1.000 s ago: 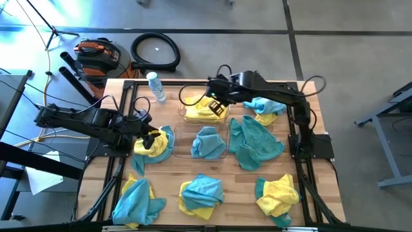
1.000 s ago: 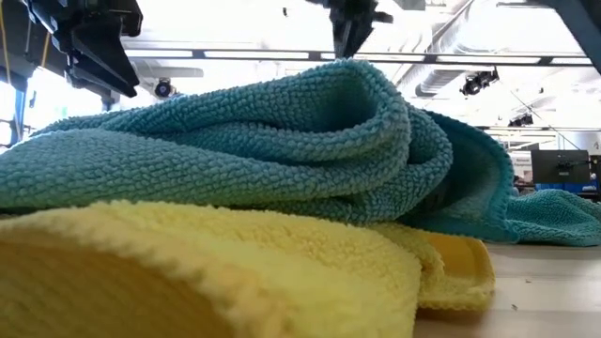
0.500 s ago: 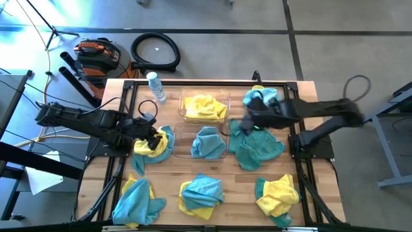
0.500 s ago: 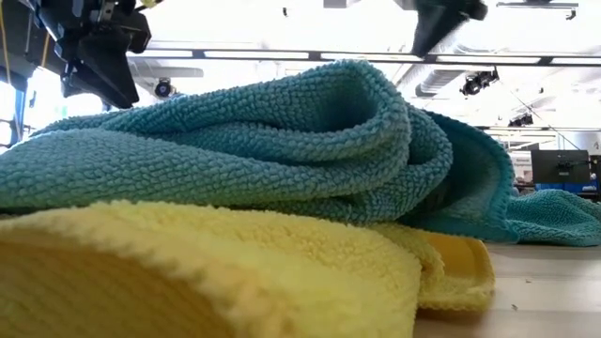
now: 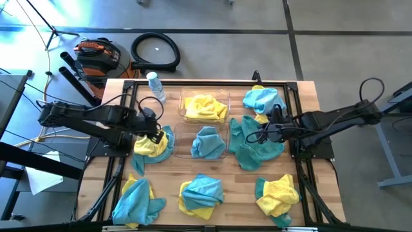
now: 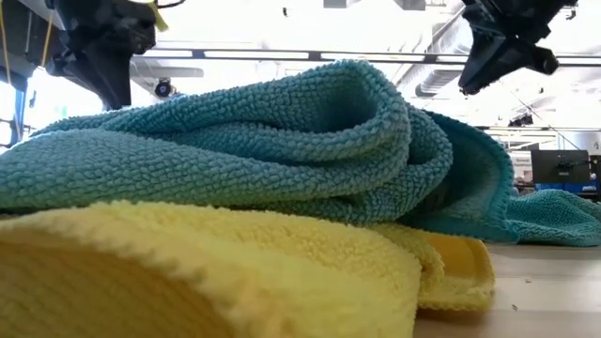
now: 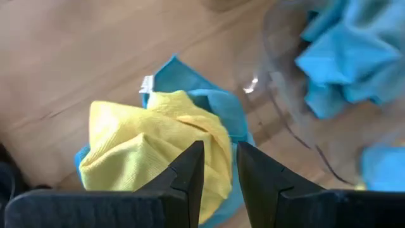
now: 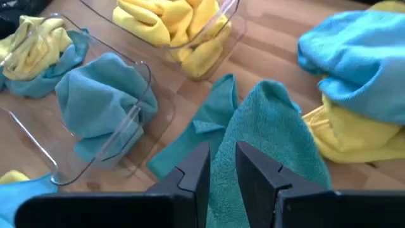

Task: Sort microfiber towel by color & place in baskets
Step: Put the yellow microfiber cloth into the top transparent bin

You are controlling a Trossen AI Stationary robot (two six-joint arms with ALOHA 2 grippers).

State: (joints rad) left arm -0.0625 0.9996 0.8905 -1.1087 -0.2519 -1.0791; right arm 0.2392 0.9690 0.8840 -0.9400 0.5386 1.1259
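Since right pincer [image 8: 221, 168] left the yellow basket [image 5: 205, 108], slightly open over teal towel [image 5: 256, 145], yellow towel under left pincer is next; left pincer [image 7: 219, 170] nearly closed

Yellow and teal towels [image 5: 257, 143], clear baskets [image 5: 205, 98]

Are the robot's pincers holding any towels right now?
No. The left pincer hangs over a yellow towel, the right pincer over a teal towel; neither grips.

Workshop: concrete floor [image 5: 257, 38], coiled hose [image 5: 155, 51], ceiling ducts [image 6: 441, 70].
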